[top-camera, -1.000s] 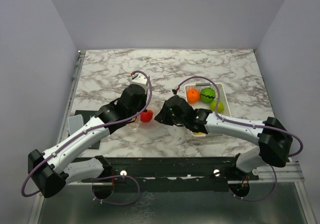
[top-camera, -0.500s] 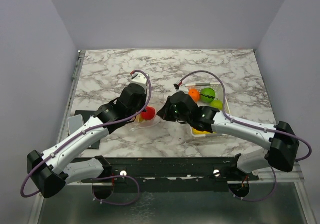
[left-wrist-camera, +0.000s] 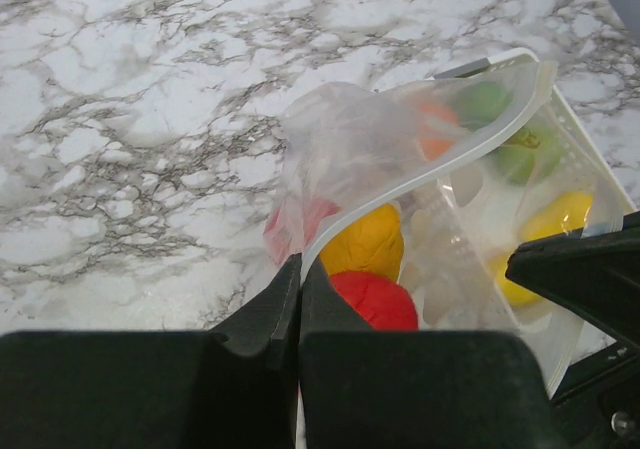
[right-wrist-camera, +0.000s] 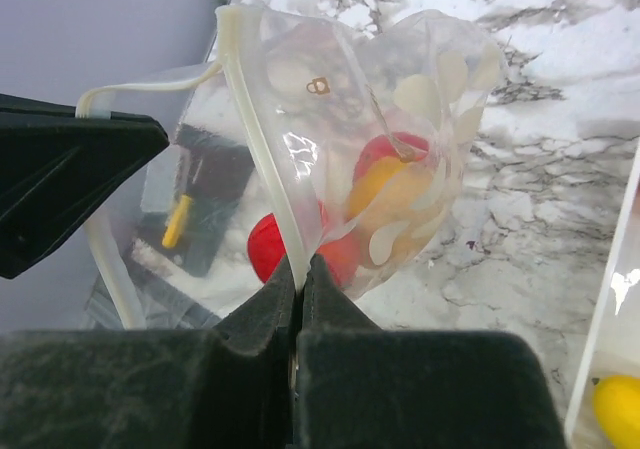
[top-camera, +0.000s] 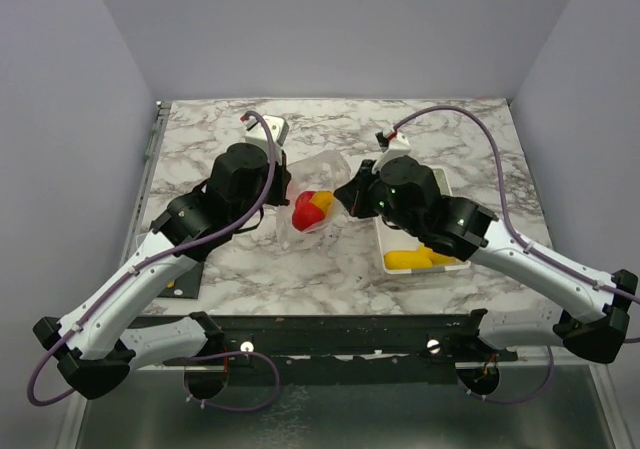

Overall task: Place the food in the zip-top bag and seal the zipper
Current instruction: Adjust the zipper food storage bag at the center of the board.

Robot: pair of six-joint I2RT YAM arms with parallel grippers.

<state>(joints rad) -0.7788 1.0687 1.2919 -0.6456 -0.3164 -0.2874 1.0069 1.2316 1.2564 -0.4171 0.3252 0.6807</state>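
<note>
A: Marble table (top-camera: pixel 450 129), plain grey walls. Bag (top-camera: pixel 322 174) sits mid-table between the arms, just left of the tray (top-camera: pixel 430 269). Risks?

B: Main one is slip. Left hand (left-wrist-camera: pixel 300 279) is fully closed on the bag's rim. Right hand (right-wrist-camera: pixel 300 274) is fully closed on the rim at the other end of the mouth. Two thin pinch points carry everything. The film looks slick, so a jerk or a hard pull apart probably drags it out of one hand, and the food (left-wrist-camera: pixel 375 299) rolls out.

A: Is it off the table?

B: Mouth end is raised. Can't tell if the bottom touches down.

A: Anything else?

B: Some yellow pieces (top-camera: pixel 415 259) lie in the tray, and more colours show through the film in the left wrist view. Seal now and they get left out. Both hands are busy, so neither is free to load.

A: Bag condition?

B: Clear, thin, white dots, crumpled. Red and yellow pieces are bunched at the bottom. Zipper (right-wrist-camera: pixel 255 139) is the whitish strip along the mouth. It gapes, unsealed. Press it while it's wrinkled and I'd expect a partial seal.
</note>
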